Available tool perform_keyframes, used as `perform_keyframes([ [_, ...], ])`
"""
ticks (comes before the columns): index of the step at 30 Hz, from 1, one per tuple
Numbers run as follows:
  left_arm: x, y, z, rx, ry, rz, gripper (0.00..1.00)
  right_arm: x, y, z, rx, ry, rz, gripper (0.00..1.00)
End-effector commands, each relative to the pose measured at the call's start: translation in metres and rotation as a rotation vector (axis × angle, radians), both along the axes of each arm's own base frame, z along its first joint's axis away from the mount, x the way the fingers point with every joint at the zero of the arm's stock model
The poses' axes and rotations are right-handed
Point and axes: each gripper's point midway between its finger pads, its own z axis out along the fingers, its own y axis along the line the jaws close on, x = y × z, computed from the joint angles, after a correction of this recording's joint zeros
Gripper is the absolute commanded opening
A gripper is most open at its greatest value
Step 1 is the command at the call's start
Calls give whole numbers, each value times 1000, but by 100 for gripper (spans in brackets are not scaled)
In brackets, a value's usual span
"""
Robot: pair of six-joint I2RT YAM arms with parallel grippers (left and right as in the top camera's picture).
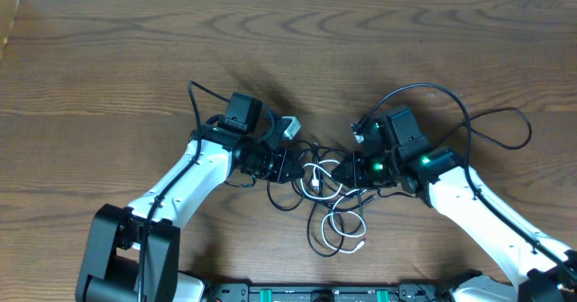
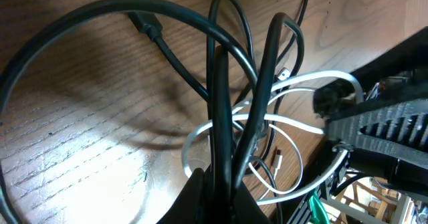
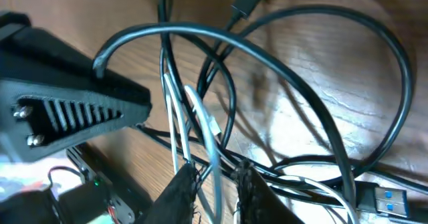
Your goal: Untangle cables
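The black cable (image 1: 290, 206) and the white cable (image 1: 361, 243) lie knotted together in a heap at the table's middle, between both arms. My left gripper (image 1: 293, 167) reaches into the heap from the left. In the left wrist view the left gripper (image 2: 221, 177) is shut on strands of the black cable (image 2: 80, 17), with the white cable (image 2: 301, 80) looping behind them. My right gripper (image 1: 338, 171) comes in from the right. Close up, the right gripper (image 3: 214, 177) shows a narrow gap, and a strand of the white cable (image 3: 212, 140) runs through it. The black cable (image 3: 301, 13) arches above.
The two grippers stand close together, tip to tip over the heap. Thicker black arm wires (image 1: 491, 122) loop out behind the right arm, and another arm wire (image 1: 194, 95) rises behind the left arm. A blue-tongued plug (image 3: 381, 198) lies at the right. A rail (image 1: 315, 293) lines the front edge.
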Motion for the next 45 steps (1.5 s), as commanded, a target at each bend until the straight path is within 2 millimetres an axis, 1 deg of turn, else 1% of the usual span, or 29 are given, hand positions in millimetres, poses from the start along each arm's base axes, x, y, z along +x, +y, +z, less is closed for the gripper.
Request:
perform_keyframes([
  [1,-4,-2,0,-16,-1,-25,8,-2,1,-7,-1,57,-39,22],
  [3,-4,-2,0,-16,-1,-25,8,-1,2,-6,1,52,-38,24],
  [5,-4,-2,0,-16,-1,-25,8,0,3,-6,6,45,-38,23],
  [9,-4,-2,0,-16,-1,-25,8,5,5,-5,15,27,-38,19],
  [14,-4,-2,0,-16,-1,-25,8,10,6,-6,15,12,-43,18],
  [16,-4,-2,0,-16,-1,-25,8,12,5,-8,3,6,-50,1],
  [18,-4,-2,0,-16,-1,-25,8,14,6,-7,12,-5,-49,1],
  [20,-4,-2,0,-16,-1,-25,7,17,13,4,61,-35,-31,1],
  [21,-4,-2,0,-16,-1,-25,8,18,18,12,97,-59,-7,1],
  [23,-5,-2,0,-15,3,-25,8,18,30,39,200,-142,66,1],
  [25,-6,-1,-1,-12,10,-25,8,19,33,64,252,-219,86,1],
  [31,-6,-1,-1,-12,9,-25,8,12,24,124,295,-443,101,1],
  [35,-6,-1,-1,-12,10,-25,8,-1,11,169,306,-648,123,1],
  [36,-6,-1,-1,-11,9,-25,8,-4,8,176,303,-683,121,1],
  [38,-6,-1,-1,-12,10,-25,8,-9,-4,185,272,-723,85,1],
  [40,-6,-1,-1,-12,10,-24,8,-12,-19,182,211,-728,27,1],
  [43,-6,-1,-1,-12,9,-24,8,-17,-35,170,131,-696,-23,1],
  [45,-6,-1,-1,-11,11,-21,8,-19,-44,157,71,-657,-52,1],
])
